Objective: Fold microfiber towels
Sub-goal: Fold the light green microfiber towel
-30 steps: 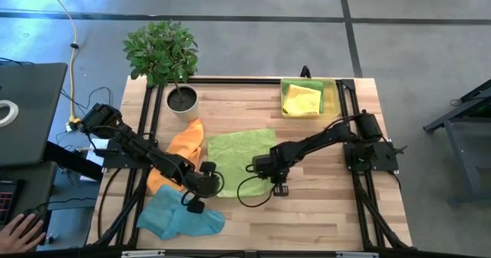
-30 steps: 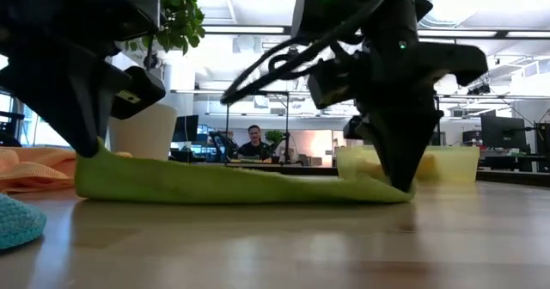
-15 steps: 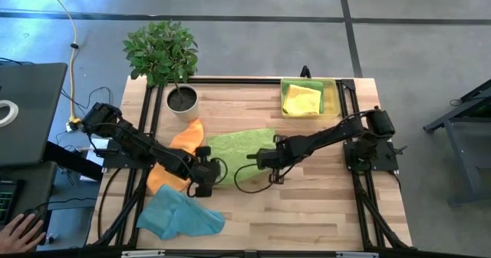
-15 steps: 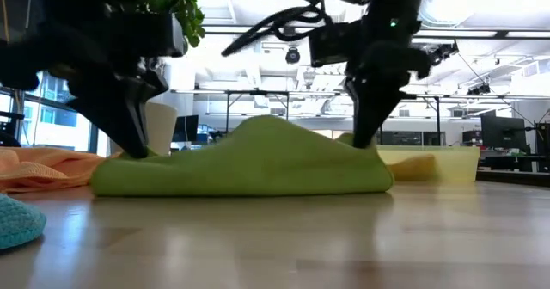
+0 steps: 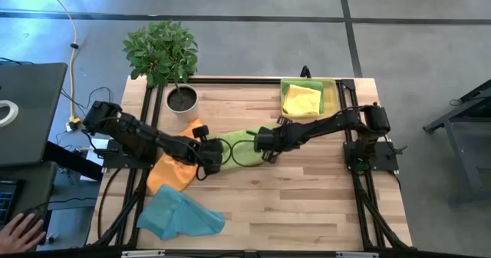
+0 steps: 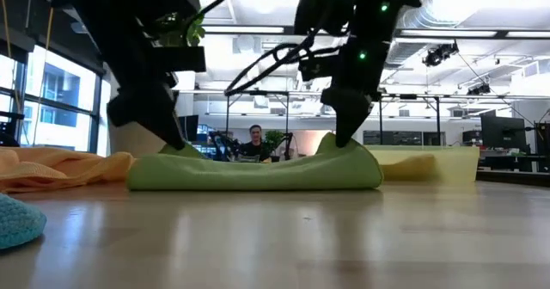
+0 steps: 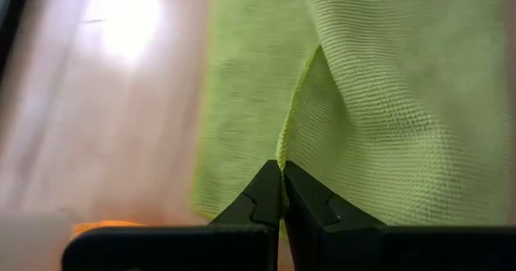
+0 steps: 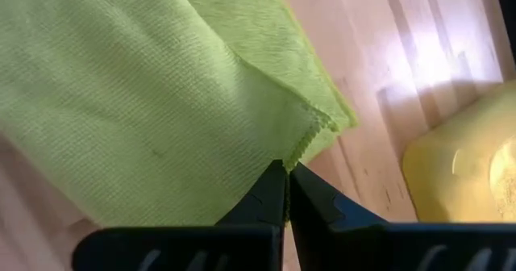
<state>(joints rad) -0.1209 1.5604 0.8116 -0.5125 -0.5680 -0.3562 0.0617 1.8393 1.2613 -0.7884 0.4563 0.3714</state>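
A: From above, the green towel point(image 5: 234, 141) is now a narrow band mid-tabletop point(image 5: 307, 189); a second ago it lay spread.

B: At table height, it's doubled. Left tool point(image 7: 281, 192) and right tool point(image 8: 287, 186) each pinch a corner, seemingly ready for release.

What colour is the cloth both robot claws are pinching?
Lime green towel, clearest in the left wrist view.
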